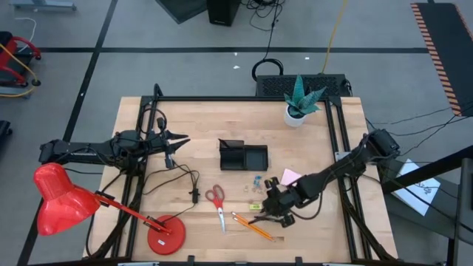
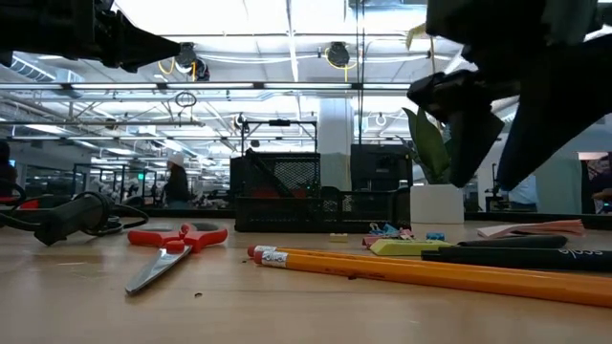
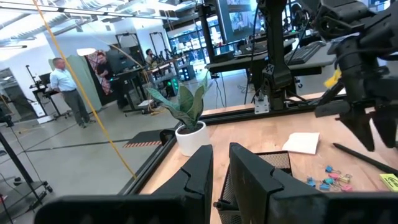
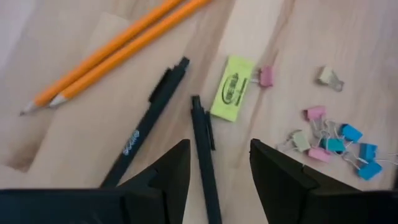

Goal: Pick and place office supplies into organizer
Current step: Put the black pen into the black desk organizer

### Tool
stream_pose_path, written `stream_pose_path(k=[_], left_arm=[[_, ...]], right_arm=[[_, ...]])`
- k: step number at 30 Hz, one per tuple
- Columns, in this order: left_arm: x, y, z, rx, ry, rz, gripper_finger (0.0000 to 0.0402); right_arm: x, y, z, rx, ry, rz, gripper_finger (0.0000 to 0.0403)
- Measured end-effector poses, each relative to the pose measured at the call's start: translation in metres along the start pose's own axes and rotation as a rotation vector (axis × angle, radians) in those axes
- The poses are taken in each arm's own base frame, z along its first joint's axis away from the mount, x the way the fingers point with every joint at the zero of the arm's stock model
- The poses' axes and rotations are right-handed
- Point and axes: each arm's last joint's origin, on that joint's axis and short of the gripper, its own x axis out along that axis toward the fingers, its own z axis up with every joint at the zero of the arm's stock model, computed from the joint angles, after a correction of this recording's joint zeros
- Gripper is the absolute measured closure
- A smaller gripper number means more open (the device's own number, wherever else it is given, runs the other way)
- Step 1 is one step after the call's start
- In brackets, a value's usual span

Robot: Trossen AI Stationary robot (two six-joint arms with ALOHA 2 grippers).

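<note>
Between my right gripper's (image 4: 214, 168) spread fingers lies one slim black pen (image 4: 204, 155), ungrasped. No supplies appear inside the black mesh organizer (image 1: 244, 156); all remain. My left gripper (image 1: 174, 142) waits open.

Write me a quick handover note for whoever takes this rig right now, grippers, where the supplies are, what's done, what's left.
Right gripper: open, empty, hovering just above the two black pens.
Left gripper: parked at the table's left side, away from the supplies, holding nothing.
Organizer: mid-table; nothing visible inside.
In front of it on the wood: scissors, two orange pencils, yellow piece, scattered clips, pink sticky pad.
Done: nothing placed yet.
Left: every item; a pen looks like the likely first pick.
</note>
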Motion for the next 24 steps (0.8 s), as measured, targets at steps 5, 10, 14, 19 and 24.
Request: stream_pose_path(k=[5, 10, 14, 19, 24], left_arm=[[0.0, 0.0, 0.0, 0.004, 0.001, 0.0, 0.0339], [0.0, 0.0, 0.0, 0.006, 0.001, 0.0, 0.0339], [0.0, 0.0, 0.0, 0.006, 0.001, 0.0, 0.0339], [0.0, 0.0, 0.0, 0.004, 0.001, 0.0, 0.0339], [0.0, 0.0, 0.0, 0.004, 0.001, 0.0, 0.0339]], right_arm=[[0.004, -0.007, -0.004, 0.011, 0.035, 0.075, 0.0246], [0.015, -0.006, -0.014, 0.01, 0.08, 0.058, 0.0246], [0.033, -0.005, -0.015, 0.007, 0.094, 0.039, 0.0246], [0.049, -0.004, -0.02, 0.007, 0.145, 0.031, 0.0246], [0.055, -0.004, -0.025, 0.027, 0.19, 0.031, 0.0246]])
